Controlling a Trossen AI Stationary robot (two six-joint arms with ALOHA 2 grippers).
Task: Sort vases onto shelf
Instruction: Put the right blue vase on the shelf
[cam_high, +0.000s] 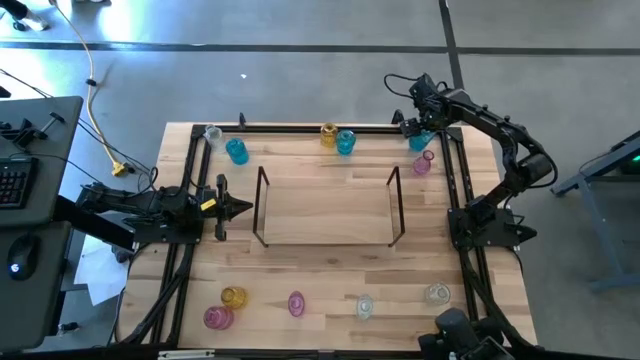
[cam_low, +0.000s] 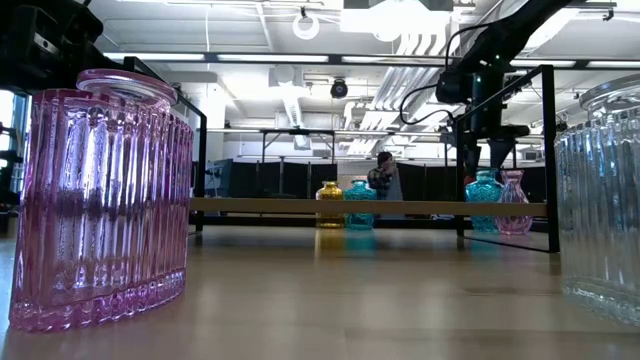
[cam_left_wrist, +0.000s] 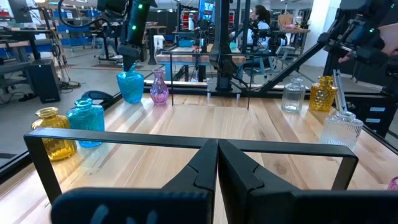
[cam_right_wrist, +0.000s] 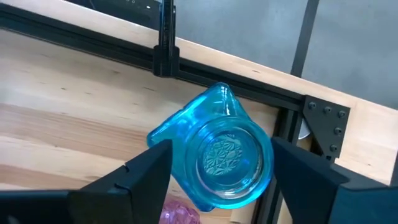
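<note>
I see the shelf (cam_high: 327, 205) bare, so sorting has hardly begun; all the vases stand on the table (cam_high: 330, 275) around it. My right gripper (cam_high: 418, 133) hangs wide open over the blue vase (cam_right_wrist: 217, 146) in the far right corner, apparently not yet gripping, while the left gripper (cam_high: 240, 208) waits closed beside the shelf.

One camera hangs high above and looks straight down on the whole shelf (cam_high: 327, 208). One sits low on the table, far from the shelf (cam_low: 365, 206), looking level across at it. The left wrist camera looks across the shelf (cam_left_wrist: 186, 140) from just beside it. The right wrist camera looks down, very near a blue vase (cam_right_wrist: 219, 155). Three views share the shelf.
</note>
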